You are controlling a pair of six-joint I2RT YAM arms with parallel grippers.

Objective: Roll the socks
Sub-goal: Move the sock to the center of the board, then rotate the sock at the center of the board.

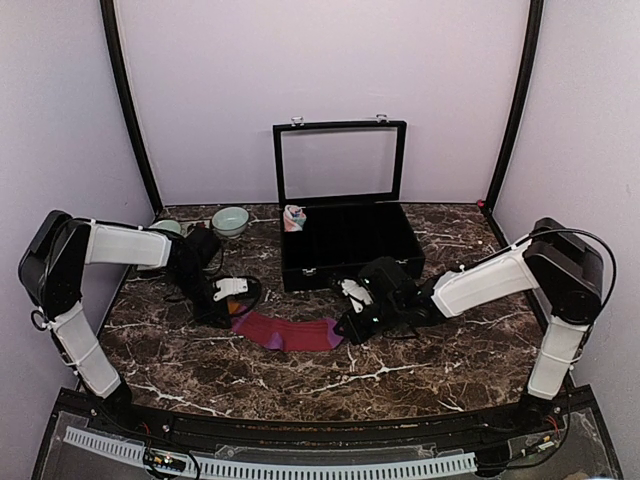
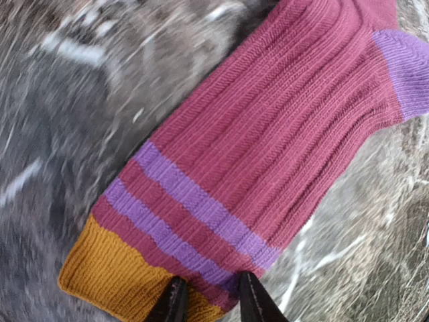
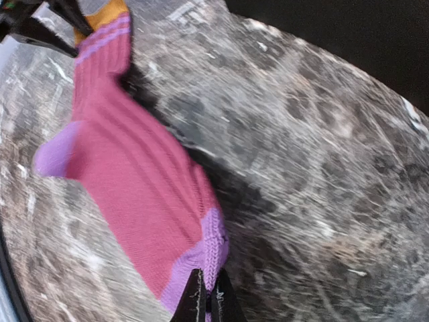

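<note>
Both ends of the maroon sock (image 1: 288, 332), lying toward the table's (image 1: 400, 380) near edge, are being taken, likely to stretch it flat. The right gripper (image 3: 206, 305) is clamping the toe (image 3: 201, 261); the left gripper (image 2: 209, 298) is straddling the cuff (image 2: 107, 268), jaws slightly apart.

Maroon sock (image 1: 288, 331) outstretched, pink sock (image 1: 294, 217) apart

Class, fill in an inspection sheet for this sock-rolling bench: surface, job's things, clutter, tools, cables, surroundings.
Surface: dark marble table, white veins.
Job's things: maroon sock stretched out mid-table; pink sock by the black case's back-left corner.
Clutter: black case, lid open; mint bowl.
Tools: right tool shut on the maroon sock's purple toe; left tool at its orange cuff, grip unclear.
Cables: cable looped over the right arm.
Surroundings: lilac walls.
</note>
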